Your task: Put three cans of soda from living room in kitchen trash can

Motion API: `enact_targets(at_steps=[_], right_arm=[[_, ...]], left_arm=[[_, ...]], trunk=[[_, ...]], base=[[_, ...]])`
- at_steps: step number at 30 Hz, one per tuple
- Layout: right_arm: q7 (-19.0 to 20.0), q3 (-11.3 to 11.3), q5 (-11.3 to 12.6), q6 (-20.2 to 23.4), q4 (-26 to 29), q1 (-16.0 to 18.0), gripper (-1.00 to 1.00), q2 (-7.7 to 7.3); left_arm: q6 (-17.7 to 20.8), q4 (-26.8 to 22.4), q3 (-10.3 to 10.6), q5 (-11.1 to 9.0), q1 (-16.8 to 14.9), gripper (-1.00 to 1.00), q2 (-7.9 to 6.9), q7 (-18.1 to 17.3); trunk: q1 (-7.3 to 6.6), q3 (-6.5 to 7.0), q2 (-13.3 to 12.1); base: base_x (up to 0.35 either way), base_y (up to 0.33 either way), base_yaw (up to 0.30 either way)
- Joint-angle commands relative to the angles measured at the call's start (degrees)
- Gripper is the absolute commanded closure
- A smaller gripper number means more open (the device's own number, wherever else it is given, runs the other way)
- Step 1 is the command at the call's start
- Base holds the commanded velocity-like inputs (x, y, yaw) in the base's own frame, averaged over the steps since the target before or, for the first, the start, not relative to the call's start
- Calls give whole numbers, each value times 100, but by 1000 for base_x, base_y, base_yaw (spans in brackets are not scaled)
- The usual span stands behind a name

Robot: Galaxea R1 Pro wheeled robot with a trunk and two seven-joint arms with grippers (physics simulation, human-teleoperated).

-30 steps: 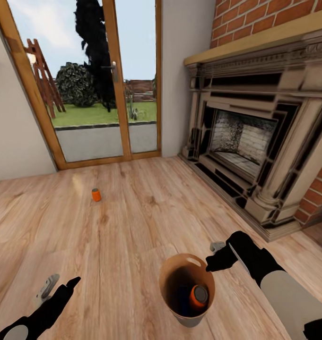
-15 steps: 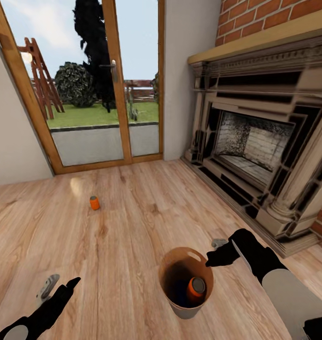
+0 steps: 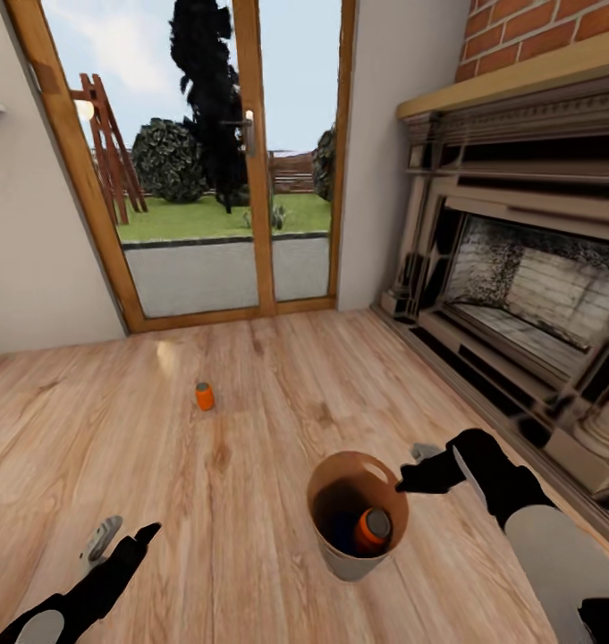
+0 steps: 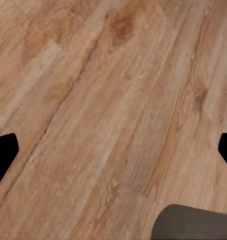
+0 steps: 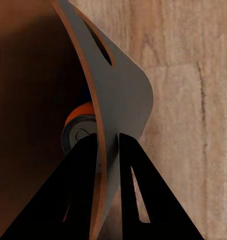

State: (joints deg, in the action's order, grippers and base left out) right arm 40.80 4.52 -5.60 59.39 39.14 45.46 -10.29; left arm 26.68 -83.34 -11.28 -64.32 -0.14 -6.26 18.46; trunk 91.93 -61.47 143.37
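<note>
My right gripper (image 3: 408,479) is shut on the rim of the trash can (image 3: 351,563), a pale grey pail with a brown inside, held just above the wood floor. In the right wrist view the fingers (image 5: 131,170) pinch the trash can's wall (image 5: 124,92) from both sides. One orange soda can (image 3: 373,529) lies inside it, its grey top (image 5: 79,134) showing past the rim. Another soda can (image 3: 204,395) stands upright on the floor ahead, toward the glass doors. My left gripper (image 3: 116,542) hangs open and empty at the lower left, over bare planks (image 4: 113,125).
Wood-framed glass doors (image 3: 250,170) close the far wall, with a garden behind them. The brick fireplace (image 3: 537,286) and its raised hearth run along the right side. Light plank floor (image 3: 250,447) stretches between me and the standing can.
The whole view has shifted: doors and fireplace slid right and the floor can sits lower in the picture, so the camera moved. The right gripper still holds the trash can.
</note>
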Motion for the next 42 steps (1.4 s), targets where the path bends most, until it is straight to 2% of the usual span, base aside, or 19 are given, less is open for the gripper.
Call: enact_targets(at_steps=[1, 2, 6, 11, 14, 15, 16, 18, 20, 22, 24, 27, 35, 36, 37, 38, 39, 41, 42], right_arm=[[31, -135, 195, 61, -4, 0, 100, 3], [29, -312, 182, 61, -10, 0, 100, 7], [26, -560, 163, 61, -18, -1, 100, 17], [21, -640, 150, 61, -20, -9, 100, 24], [7, -638, 134, 61, 323, -83, 100, -8], [10, -631, 126, 61, 567, -207, 100, -17], [13, -639, 125, 61, 935, -500, 100, -27], [15, -643, 127, 61, 1296, -764, 100, -35], [16, -652, 125, 61, 1573, -981, 100, -41], [16, -656, 127, 61, 1616, -1018, 100, -42], [16, -664, 128, 61, 1654, -1048, 100, -42], [11, -676, 129, 61, 1681, -1064, 100, -43], [1, -687, 129, 61, 1552, -1017, 100, -35], [-4, -685, 129, 61, 1388, -939, 100, -38], [-6, -685, 129, 61, 1361, -922, 100, -39], [-8, -687, 129, 61, 1309, -886, 100, -41], [-9, -685, 129, 61, 1289, -869, 100, -42], [-9, -684, 129, 61, 1272, -847, 100, -46], [-10, -683, 129, 61, 1268, -838, 100, -45]], left_arm=[[-1, 12, 33, 3, -14, -100, -3, 4], [-2, 31, 76, 4, -36, -100, -8, 10], [-4, 71, 135, 6, -65, -100, -14, 22], [-5, 130, 164, 7, -123, -100, -9, 25], [-5, 143, 169, 8, -146, -100, 0, 26], [-5, 149, 172, 10, -149, -100, 1, 26], [-5, 158, 171, 8, -151, -100, 0, 26], [-5, 163, 172, 11, -152, -100, 1, 26], [-5, 167, 177, 11, -152, -100, 2, 26], [-5, 168, 196, 18, -152, -100, 2, 26], [-9, 172, 291, 112, -157, -100, -2, 30], [-18, 176, 422, 418, -200, -100, 13, 33], [-17, 262, 475, 559, -255, -100, 17, 75], [29, 266, 550, 689, -433, -100, 16, 334], [54, 273, 597, 761, -507, -100, 13, 449], [236, 341, 735, 965, -820, -100, -1, 891], [474, 442, 802, 1052, -1080, -100, 3, 1212], [822, 664, 873, 1136, -1436, -100, 16, 1608], [901, 751, 899, 1156, -1533, -100, 18, 1696]], trunk=[[0, 0, 0], [0, 0, 0], [0, 0, 0], [0, 0, 0], [0, 0, 0], [0, 0, 0], [0, 0, 0], [0, 0, 0], [0, 0, 0], [0, 0, 0], [0, 0, 0], [0, 0, 0], [0, 0, 0], [0, 0, 0], [0, 0, 0], [0, 0, 0], [0, 0, 0], [0, 0, 0], [0, 0, 0]], base=[[315, 209, 271], [315, 206, 280], [315, 194, 258], [320, 143, 80], [341, 26, 9], [344, 10, 3], [344, 5, 2], [345, 3, 1], [346, 1, 0], [346, 1, 0], [347, 0, 0], [347, 0, 0], [347, 0, 0], [347, 0, 0], [347, 0, 0], [347, 0, 0], [347, 0, 0], [347, 0, 0], [347, 0, 0]])
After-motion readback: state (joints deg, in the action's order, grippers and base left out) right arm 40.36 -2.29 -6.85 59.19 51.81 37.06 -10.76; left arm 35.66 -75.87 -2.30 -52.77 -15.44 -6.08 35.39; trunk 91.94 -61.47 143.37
